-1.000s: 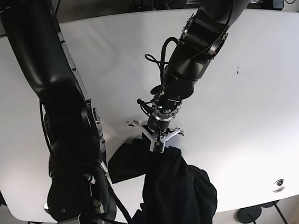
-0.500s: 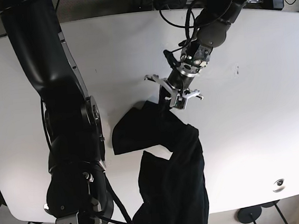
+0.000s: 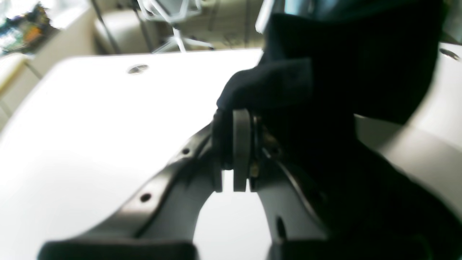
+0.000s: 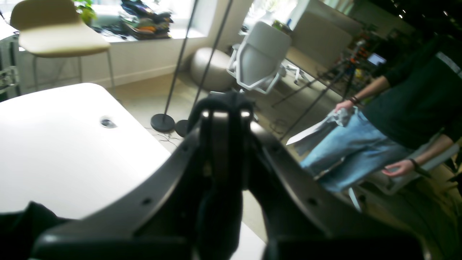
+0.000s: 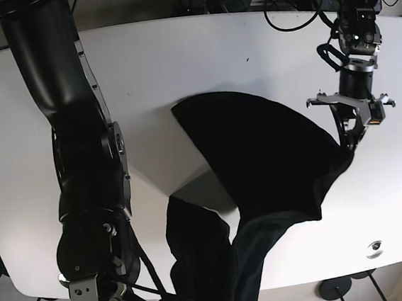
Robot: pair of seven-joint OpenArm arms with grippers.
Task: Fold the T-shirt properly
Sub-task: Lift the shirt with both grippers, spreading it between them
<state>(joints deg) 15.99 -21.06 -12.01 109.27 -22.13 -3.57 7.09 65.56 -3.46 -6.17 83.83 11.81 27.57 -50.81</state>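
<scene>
Black T-shirt [image 5: 257, 145] hangs from left tool [image 5: 348, 142] over white table [image 5: 178, 60]

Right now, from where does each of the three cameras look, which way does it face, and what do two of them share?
Base: high above, facing down on the white rounded table; both black arms and the black cotton T-shirt show.
Left wrist: behind the left gripper, facing along the table; its fingers pinch the shirt.
Right wrist: behind the right gripper, facing outward to the room; fingers together.
Shared: base and left wrist both show the pinched shirt.
</scene>
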